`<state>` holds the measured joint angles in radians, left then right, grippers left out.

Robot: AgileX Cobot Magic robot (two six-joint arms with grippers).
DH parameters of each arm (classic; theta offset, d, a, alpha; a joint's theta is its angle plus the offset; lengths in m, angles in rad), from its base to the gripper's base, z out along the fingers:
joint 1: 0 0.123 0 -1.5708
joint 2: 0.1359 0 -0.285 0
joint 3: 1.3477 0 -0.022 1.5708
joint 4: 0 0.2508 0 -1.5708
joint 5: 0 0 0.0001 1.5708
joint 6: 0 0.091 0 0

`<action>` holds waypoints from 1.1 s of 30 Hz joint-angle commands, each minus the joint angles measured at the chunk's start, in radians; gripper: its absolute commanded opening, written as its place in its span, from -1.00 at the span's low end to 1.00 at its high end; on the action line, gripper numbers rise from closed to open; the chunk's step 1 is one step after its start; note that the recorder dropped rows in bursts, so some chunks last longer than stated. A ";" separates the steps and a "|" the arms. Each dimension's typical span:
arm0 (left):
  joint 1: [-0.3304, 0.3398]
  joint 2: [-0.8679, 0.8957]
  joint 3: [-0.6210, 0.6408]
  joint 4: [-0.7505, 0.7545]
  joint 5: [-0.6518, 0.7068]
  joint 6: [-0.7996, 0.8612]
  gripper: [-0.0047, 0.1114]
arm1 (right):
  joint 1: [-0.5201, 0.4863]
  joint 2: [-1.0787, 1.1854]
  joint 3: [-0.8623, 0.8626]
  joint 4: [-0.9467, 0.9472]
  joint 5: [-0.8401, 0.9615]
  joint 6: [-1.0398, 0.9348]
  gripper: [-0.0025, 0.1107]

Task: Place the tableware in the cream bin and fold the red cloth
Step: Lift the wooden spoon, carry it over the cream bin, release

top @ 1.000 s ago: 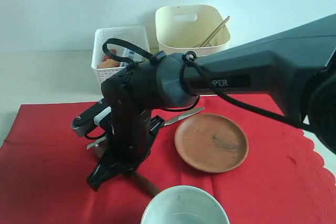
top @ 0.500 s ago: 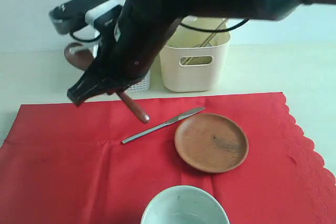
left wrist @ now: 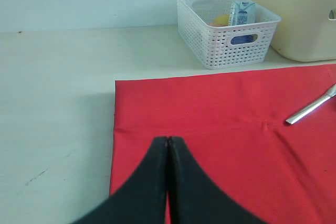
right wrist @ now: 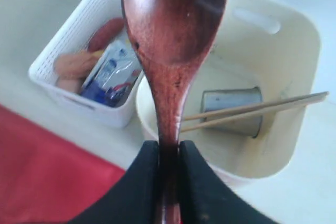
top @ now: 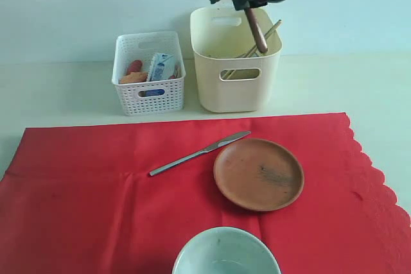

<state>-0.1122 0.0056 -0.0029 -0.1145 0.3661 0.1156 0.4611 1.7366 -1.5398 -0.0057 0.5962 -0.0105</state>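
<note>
Plain bright-red cloth (top: 96,210), one edge scalloped; off-white bench (top: 58,94). Cream-yellow bin (top: 237,91); white perforated basket (top: 151,97) with a blue-and-white carton (top: 162,67). Brown plate (top: 258,174), silver knife (top: 199,153), pale white-green bowl (top: 226,251), glossy dark red-brown spoon (right wrist: 173,35), grey steel cup (right wrist: 231,103), light-wood chopsticks (right wrist: 294,101). Left tool (left wrist: 168,140) and right tool (right wrist: 168,148): black.

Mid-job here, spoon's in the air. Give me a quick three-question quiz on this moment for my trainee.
1. True or false: the right gripper grips the dark wooden spoon by its handle.
2. What already lies in the cream bin? A) nothing B) steel cup and chopsticks C) milk carton
3. Name the tableware left on the red cloth.
Key: 1 true. 2 B. 3 silver knife, brown plate, pale bowl.
</note>
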 commanded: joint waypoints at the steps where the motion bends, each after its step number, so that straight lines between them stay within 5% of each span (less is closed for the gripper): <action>1: 0.003 -0.006 0.003 0.000 -0.009 -0.003 -0.92 | -0.062 0.038 -0.007 0.057 -0.191 -0.014 -0.96; 12: 0.003 -0.006 0.003 0.000 -0.009 -0.003 -0.92 | -0.085 0.265 -0.007 0.060 -0.606 -0.014 -0.96; 23: 0.003 -0.006 0.003 0.000 -0.009 -0.001 -0.92 | -0.085 0.452 -0.093 0.055 -0.614 -0.041 -0.95; 33: 0.003 -0.006 0.003 0.000 -0.009 0.001 -0.92 | -0.085 0.450 -0.095 0.053 -0.518 -0.041 -0.08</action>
<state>-0.1122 0.0056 -0.0029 -0.1145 0.3661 0.1156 0.3818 2.1981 -1.6254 0.0506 0.0483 -0.0407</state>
